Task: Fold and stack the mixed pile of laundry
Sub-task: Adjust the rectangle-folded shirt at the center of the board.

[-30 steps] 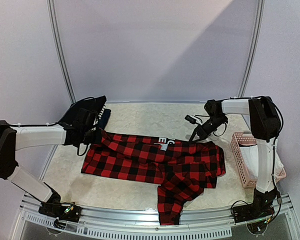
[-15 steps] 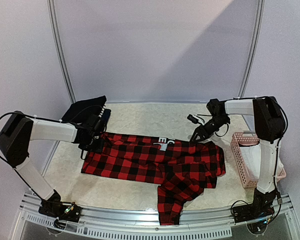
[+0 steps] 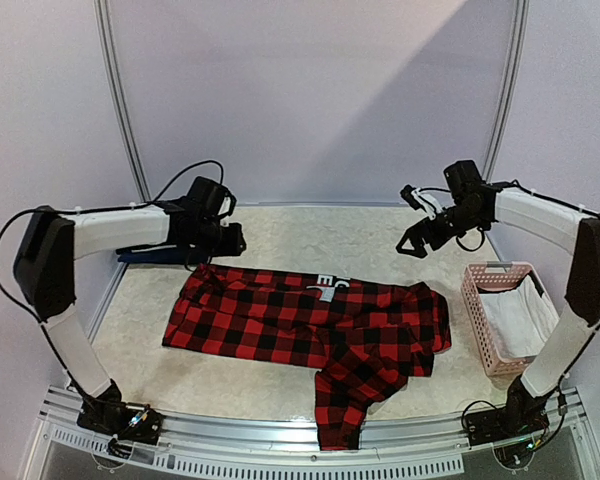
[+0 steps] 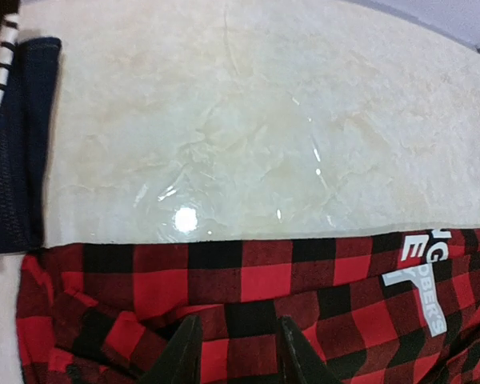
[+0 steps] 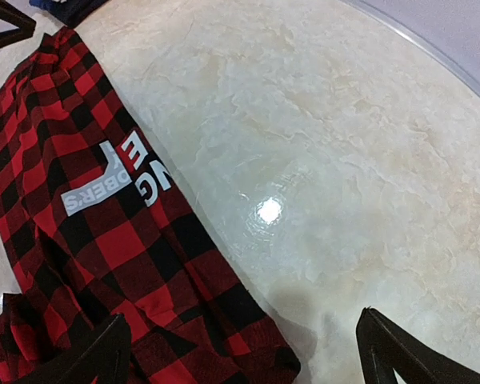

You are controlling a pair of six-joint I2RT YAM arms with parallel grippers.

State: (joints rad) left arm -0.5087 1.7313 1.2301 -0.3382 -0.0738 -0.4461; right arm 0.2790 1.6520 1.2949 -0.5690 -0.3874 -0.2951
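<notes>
Sprawling mid-tabletop (image 3: 310,232), sleeve (image 3: 340,415) over the near edge, the plaid flannel shirt (image 3: 280,320) looks soft, limp — pinch its far corners; left gripper (image 4: 236,352) jaws part-spread, right gripper (image 5: 244,352) jaws wide, both empty.

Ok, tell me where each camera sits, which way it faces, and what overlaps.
Top external: above and behind the bases, looking down at the table, plaid shirt and pink basket; both arms show.
Left wrist: over the shirt's far edge, looking down; the left end effector shows, open.
Right wrist: looking down at shirt and bare table; the right end effector shows, wide open.
Shared: both wrist views show the shirt's white lettering.
</notes>
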